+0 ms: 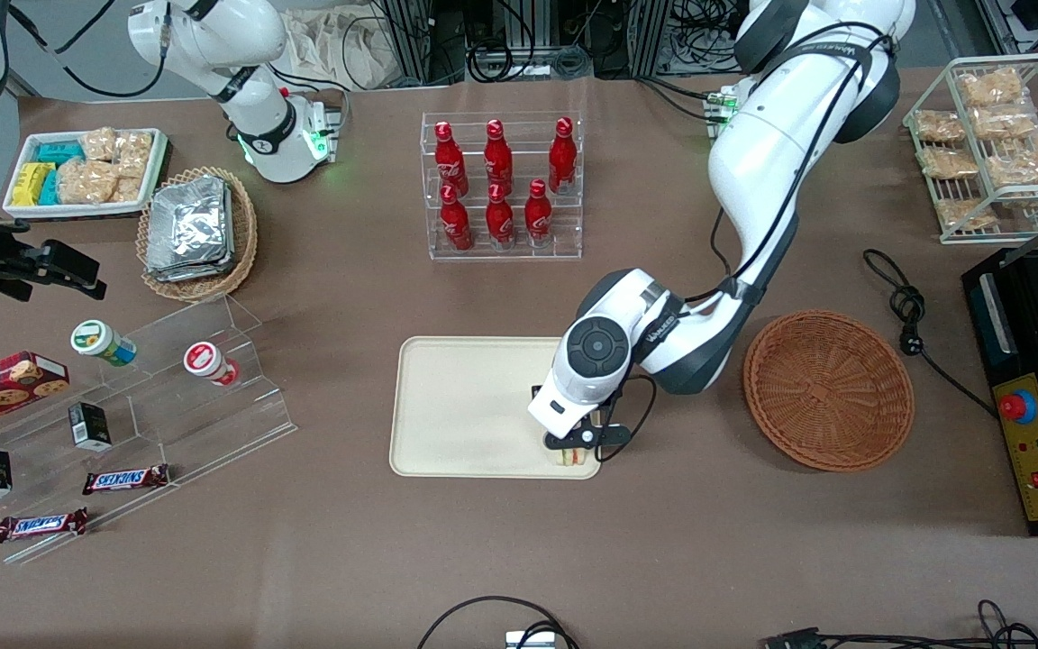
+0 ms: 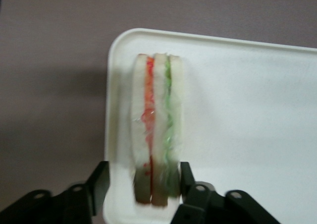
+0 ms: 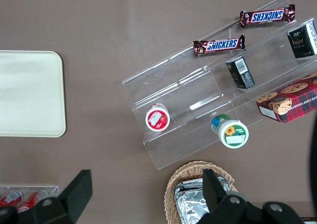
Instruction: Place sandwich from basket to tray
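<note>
- Front view shows the sandwich (image 1: 576, 456) nearest the camera, sitting on the tray (image 1: 465, 410) at the corner closest to the basket (image 1: 827, 389).
- Just above the sandwich hangs the pincer (image 1: 578, 442), low over that tray corner.
- Seen from the left wrist view, the sandwich (image 2: 157, 144) stands on its edge on the tray (image 2: 247, 115), close to the rim, with a red layer and a green layer between pale bread.
- One of the black fingers (image 2: 187, 179) sits right next to the bread on one side, and the other finger is a little way off on the other side. So the pincer (image 2: 143, 182) is spread a bit wider than the sandwich and is not squeezing it.
- Beside the tray, toward the working arm's end of the brown surface (image 1: 663, 559), sits the round basket with nothing in it.
- Farther from the camera than the tray stands a clear rack of red bottles (image 1: 501, 185).
</note>
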Controlling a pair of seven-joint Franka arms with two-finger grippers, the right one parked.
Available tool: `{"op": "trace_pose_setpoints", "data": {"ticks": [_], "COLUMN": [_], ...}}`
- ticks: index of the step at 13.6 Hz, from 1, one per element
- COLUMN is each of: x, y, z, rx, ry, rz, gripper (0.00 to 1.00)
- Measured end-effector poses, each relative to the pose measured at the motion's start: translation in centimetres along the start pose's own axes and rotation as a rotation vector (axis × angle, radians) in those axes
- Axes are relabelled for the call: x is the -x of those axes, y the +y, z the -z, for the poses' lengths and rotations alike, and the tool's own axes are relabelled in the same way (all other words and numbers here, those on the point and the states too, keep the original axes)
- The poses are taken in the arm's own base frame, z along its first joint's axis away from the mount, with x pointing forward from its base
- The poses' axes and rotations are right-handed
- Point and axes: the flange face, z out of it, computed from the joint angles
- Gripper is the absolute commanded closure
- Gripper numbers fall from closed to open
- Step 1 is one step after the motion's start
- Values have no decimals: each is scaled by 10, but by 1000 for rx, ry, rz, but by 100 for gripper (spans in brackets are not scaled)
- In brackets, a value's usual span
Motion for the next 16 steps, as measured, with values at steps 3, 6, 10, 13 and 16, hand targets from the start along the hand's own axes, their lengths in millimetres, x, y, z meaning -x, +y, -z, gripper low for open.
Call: {"op": "trace_pose_setpoints", "data": {"ticks": [3,6,10,13,16], "x": [8,13,66,79,68], "y": [-40,-110,-178,-235,-273], "z": [79,135,152,176,188], "rx": [-114,-111,-103,-105,-97], "ry": [-40,-34,-8,4,14], "rz": [40,61,7,-23,-22], "gripper": [0,0,0,0,0]}}
